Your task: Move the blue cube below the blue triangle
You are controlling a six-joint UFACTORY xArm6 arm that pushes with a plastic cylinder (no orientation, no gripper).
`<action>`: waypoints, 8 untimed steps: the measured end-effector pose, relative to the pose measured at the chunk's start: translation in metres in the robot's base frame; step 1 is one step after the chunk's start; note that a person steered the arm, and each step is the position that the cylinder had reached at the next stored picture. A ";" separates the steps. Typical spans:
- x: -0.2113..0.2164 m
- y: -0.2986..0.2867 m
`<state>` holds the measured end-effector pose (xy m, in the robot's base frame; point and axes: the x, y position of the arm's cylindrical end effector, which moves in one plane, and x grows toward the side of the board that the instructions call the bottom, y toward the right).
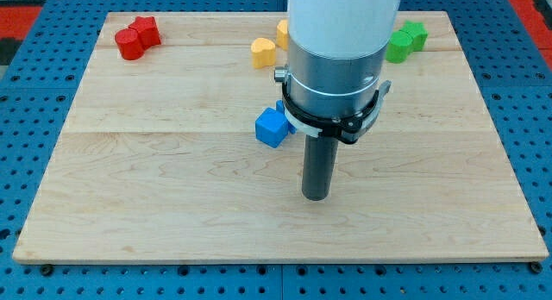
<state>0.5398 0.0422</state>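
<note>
The wooden board (172,196) fills most of the view, a pale rectangle lying on a blue pegboard surface (34,145). Over its upper middle hangs the arm's white and grey cylinder body (336,59), ringed by a black clamp, and it hides part of the board near the top edge. From it a dark rod runs down to my tip (316,197), which rests on bare wood a little below the board's centre. There are no jaws here to be open or closed; the arm ends in the plain rod only.

The blue cube (271,128) sits near the board's centre, up and to the view's left of my tip, close but apart from it. Just behind the cube, at the edge of the arm's body, a sliver of another blue block (281,105) shows; its shape cannot be made out.

Toward the top left corner lie two red blocks (138,37), touching. Near the top edge sits a yellow heart-shaped block (263,52), with a second yellow block (282,31) half hidden by the arm. Toward the top right corner are two green blocks (406,39), side by side.
</note>
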 end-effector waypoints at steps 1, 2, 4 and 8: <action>0.000 0.001; -0.005 0.025; -0.068 0.082; -0.092 -0.079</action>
<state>0.4476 -0.0363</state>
